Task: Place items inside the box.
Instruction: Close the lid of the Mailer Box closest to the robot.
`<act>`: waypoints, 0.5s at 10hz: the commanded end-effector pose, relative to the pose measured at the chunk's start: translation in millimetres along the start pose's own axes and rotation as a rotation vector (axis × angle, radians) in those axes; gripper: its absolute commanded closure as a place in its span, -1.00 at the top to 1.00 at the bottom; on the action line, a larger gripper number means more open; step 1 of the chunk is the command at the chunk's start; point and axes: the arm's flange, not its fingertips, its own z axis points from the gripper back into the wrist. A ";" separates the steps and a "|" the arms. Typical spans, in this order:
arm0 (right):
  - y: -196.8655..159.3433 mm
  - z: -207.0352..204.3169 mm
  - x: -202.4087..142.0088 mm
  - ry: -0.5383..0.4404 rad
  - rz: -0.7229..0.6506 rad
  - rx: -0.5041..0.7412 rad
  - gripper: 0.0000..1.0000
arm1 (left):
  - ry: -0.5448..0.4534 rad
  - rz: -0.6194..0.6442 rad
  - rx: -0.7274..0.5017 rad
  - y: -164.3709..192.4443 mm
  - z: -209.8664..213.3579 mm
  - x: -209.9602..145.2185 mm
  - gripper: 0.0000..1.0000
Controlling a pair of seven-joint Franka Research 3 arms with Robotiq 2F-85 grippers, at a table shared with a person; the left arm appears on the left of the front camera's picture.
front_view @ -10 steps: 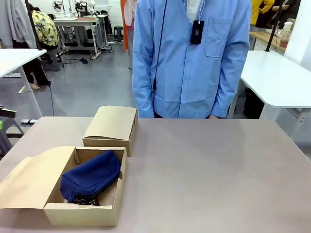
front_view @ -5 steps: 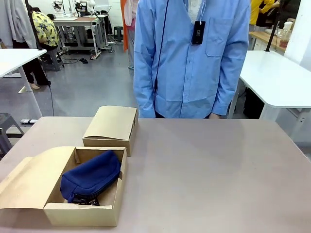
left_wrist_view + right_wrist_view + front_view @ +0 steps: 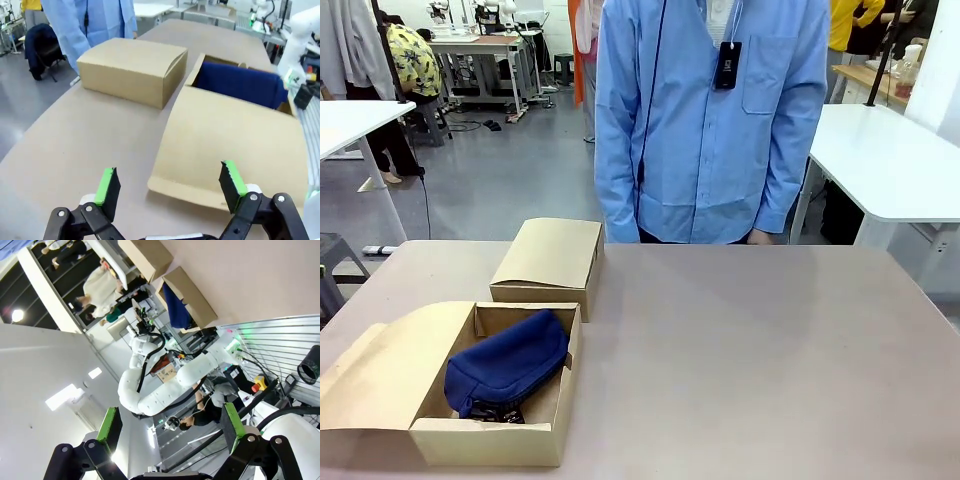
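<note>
The box [image 3: 548, 432] stands open at the table's near left, its wide lid flap [image 3: 380, 370] lying out to the left. A navy blue pouch [image 3: 508, 362] lies inside it, over a dark item [image 3: 502, 413] that I cannot make out. My left gripper [image 3: 169, 185] is open with nothing in it, above the table just off the flap's [image 3: 235, 135] outer edge; the pouch [image 3: 240, 85] lies beyond. My right gripper [image 3: 169, 426] is open and holds nothing, far from the box [image 3: 192, 297] and pouch [image 3: 172, 307].
A smaller closed cardboard box [image 3: 550, 262] sits just behind the open one, also seen as the smaller box [image 3: 132, 67]. A person in a light blue shirt [image 3: 710, 120] stands at the far edge, arms down. Bare tabletop [image 3: 770, 350] stretches across the middle and right.
A dark gripper tip at the front view's left edge a second ago has gone out of view. The boxes and pouch have not moved.
</note>
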 end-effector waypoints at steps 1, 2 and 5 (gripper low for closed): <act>3.8 1.3 -3.0 0.006 0.001 0.016 1.00 | 0.087 -0.117 -0.082 -8.3 -3.8 -24.3 1.00; 3.8 1.3 -3.0 0.006 0.001 0.016 1.00 | 0.132 -0.121 -0.104 -9.8 -3.9 -35.5 1.00; 3.8 1.3 -3.0 0.006 0.001 0.016 1.00 | 0.246 -0.159 -0.094 -15.5 -30.9 -69.9 1.00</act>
